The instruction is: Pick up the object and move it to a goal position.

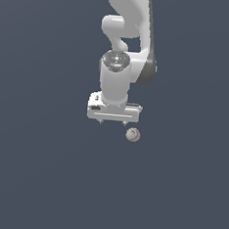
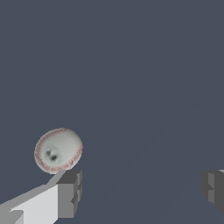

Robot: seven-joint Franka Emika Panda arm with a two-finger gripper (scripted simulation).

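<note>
The object is a small off-white ball (image 1: pixel 132 134) with thin red seam lines, lying on the dark grey floor. In the exterior view it sits just below the white gripper (image 1: pixel 113 122), toward the exterior view's right. In the wrist view the ball (image 2: pixel 58 150) lies just beyond one grey fingertip (image 2: pixel 69 194), outside the gap between the fingers. The gripper (image 2: pixel 141 192) is open wide and empty, with the other fingertip (image 2: pixel 213 189) far across.
The white Panda arm (image 1: pixel 126 44) rises above the gripper in the exterior view. The surface all around is plain dark grey floor (image 1: pixel 43 169).
</note>
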